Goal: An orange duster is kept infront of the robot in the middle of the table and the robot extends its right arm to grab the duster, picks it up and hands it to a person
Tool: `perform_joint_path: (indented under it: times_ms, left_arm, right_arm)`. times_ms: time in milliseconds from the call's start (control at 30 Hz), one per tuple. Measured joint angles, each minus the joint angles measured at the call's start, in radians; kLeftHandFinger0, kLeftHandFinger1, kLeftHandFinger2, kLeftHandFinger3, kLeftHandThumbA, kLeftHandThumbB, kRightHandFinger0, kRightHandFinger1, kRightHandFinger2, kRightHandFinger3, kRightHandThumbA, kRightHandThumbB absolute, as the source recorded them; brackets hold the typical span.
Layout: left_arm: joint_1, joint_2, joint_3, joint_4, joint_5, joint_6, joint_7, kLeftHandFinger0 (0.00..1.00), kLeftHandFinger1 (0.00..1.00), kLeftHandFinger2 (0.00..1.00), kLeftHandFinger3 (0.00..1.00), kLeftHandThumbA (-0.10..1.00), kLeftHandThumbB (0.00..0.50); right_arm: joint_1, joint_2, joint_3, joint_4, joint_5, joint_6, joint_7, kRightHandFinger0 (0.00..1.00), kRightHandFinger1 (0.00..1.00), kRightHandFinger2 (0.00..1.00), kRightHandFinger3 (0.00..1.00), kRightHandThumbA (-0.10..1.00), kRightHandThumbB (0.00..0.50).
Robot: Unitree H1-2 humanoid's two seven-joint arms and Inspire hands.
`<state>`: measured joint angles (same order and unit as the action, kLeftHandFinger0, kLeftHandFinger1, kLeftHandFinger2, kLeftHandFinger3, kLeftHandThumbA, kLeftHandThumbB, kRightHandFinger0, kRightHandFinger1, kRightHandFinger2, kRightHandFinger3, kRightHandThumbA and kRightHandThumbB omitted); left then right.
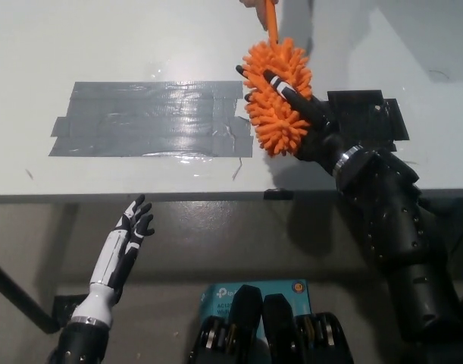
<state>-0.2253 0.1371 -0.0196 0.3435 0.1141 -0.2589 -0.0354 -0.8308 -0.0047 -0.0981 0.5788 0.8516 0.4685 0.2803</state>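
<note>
1. A white table point(102, 45) fills the upper part of the head view; its front edge runs straight across the picture, and below it lies a dull grey-brown floor point(216, 243).
2. A wide patch of grey tape point(151, 119) is stuck flat on the table's left half, shiny and wrinkled in places. A smaller patch of black tape point(371, 117) lies on the right half, partly hidden behind the black arm.
3. A short dark marker point(278, 194) sits on the table's front edge, just below the duster.
4. On the floor near the bottom lies a teal box point(216, 297), half covered.
5. The right hand point(303, 121) reaches over the table with its fingers wrapped around the fluffy head of the orange duster point(273, 102), holding it lifted above the surface, between the two tape patches.
6. The duster's thin orange handle point(270, 21) points up to the top edge, where a person's hand point(254, 3) barely shows beside it; whether it grips the handle cannot be told.
7. The left hand point(129, 235) rests low at the lower left, below the table edge, fingers spread and holding nothing.
</note>
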Motion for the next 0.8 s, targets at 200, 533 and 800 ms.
perform_joint_path:
  times_ms: [200, 533, 800]
  left_arm:
    - [0.000, 0.001, 0.000, 0.000, 0.000, 0.000, 0.000, 0.87, 0.93, 0.97, 1.00, 0.94, 0.098]
    - [-0.001, 0.001, 0.000, 0.000, 0.000, 0.000, 0.000, 0.87, 0.92, 0.95, 1.00, 0.94, 0.103]
    - [-0.004, 0.002, 0.000, 0.000, -0.002, 0.000, 0.000, 0.87, 0.92, 0.95, 1.00, 0.94, 0.104]
  right_arm:
    - [0.000, -0.012, 0.017, -0.002, 0.019, 0.000, -0.025, 0.99, 1.00, 1.00, 1.00, 0.41, 0.398]
    - [0.013, -0.015, 0.015, -0.065, 0.054, 0.002, -0.021, 1.00, 1.00, 1.00, 1.00, 0.73, 0.500]
    - [0.036, -0.017, 0.007, -0.099, 0.043, 0.002, 0.011, 1.00, 1.00, 1.00, 1.00, 0.86, 0.500]
